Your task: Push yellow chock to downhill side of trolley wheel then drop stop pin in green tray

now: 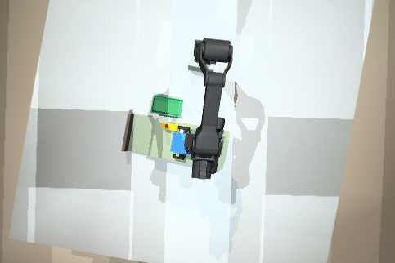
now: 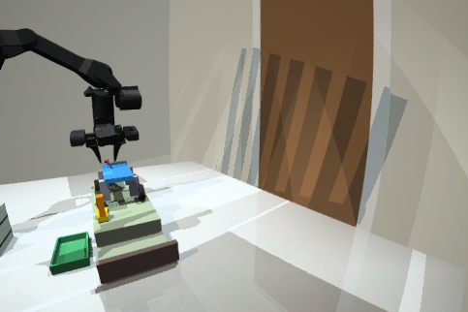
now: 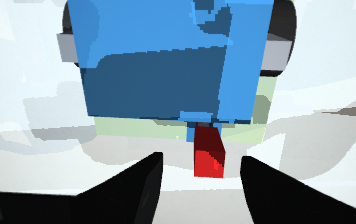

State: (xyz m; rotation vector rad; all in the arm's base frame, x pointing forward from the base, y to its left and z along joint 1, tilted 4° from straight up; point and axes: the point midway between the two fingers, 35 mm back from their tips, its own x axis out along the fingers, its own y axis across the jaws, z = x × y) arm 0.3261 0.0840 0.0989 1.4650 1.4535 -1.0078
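Gripper [image 3: 200, 172]: our fingers stand partly apart, one on each side of the red pin [image 3: 208, 152], not touching it, holding nothing.
Pin: we see it poking out behind the blue trolley [image 3: 165, 60], keeping it from rolling.
Chock [image 2: 101, 207]: we see it by a front wheel.
Tray [image 2: 71, 252]: it waits beside the ramp [image 2: 130, 225] for the pin.

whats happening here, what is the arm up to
The gripper hangs partly open just above the red-headed stop pin at the uphill end of the blue trolley, holding nothing. The yellow chock sits on the ramp by a downhill wheel. The green tray holds nothing.
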